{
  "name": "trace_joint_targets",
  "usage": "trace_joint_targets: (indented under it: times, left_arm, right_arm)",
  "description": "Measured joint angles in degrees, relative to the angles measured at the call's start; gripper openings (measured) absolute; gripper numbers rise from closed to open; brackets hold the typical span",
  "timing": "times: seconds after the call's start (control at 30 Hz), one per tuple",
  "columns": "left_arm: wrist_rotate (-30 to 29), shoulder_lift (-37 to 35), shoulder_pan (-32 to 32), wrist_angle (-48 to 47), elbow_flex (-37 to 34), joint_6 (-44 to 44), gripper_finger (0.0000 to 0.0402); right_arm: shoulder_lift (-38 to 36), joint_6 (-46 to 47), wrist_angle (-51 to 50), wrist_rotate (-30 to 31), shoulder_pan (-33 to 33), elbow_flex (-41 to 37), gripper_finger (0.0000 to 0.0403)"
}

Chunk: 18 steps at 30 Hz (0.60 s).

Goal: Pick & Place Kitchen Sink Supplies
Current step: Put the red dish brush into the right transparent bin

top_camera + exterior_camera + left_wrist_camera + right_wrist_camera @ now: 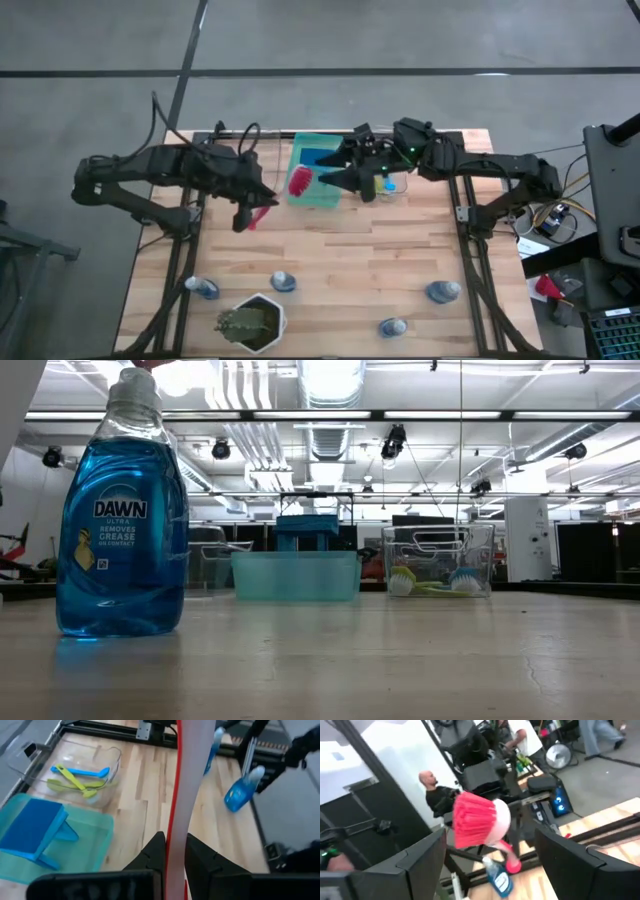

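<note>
Nearest me, along the front edge of the table: several small blue bottles [283,282], standing scattered and well apart, and the plant [250,322] in its white pot among them. One bottle [122,520] stands upright just before the low camera. None of these is touched.

Mid-table: my left gripper [173,851] is clamped on the white-and-red handle of the red brush [300,181]. The handle runs up between my two fingers [152,855], bristle head pointing toward the green tray [322,195]. Gripping low on the handle leaves the head free for my other gripper.

My right gripper [487,857] faces that head from the opposite side. Fingers spread wide, one to each side of the red bristles [472,820], apart from them. Looks like a handover between arms, though I cannot tell which way it runs.

Farther back: the green tray with a blue sponge rack [34,832] in it. Beside it the clear bin [438,560] already holds a blue brush [80,771] and a yellow-green brush [75,782], so I judge the red brush belongs there too
</note>
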Motion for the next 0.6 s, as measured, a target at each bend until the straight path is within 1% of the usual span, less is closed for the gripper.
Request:
trace_joint_targets:
  times: [0.13,0.23,0.4,0.5,0.6]
  left_arm:
    - [-0.24,0.00,0.16,0.78,0.11,-5.03,0.0043]
    - [-0.21,0.08,0.17,0.76,0.04,-6.09,0.0043]
    - [-0.43,0.26,0.26,0.67,-0.14,-7.02,0.0042]
    - [-0.31,0.15,0.15,0.98,-0.14,-6.94,0.0043]
    - [-0.02,-0.43,-0.40,1.29,-0.16,-6.90,0.0041]
  right_arm:
    - [2.43,1.64,7.28,0.84,1.13,0.00,0.0295]
    - [4.13,3.70,12.63,3.30,2.33,0.04,0.0297]
    - [6.18,7.55,14.14,4.74,2.22,0.13,0.0299]
    - [6.82,9.31,15.85,4.31,2.44,0.16,0.0296]
    - [6.42,9.69,15.45,4.06,2.59,0.17,0.0295]
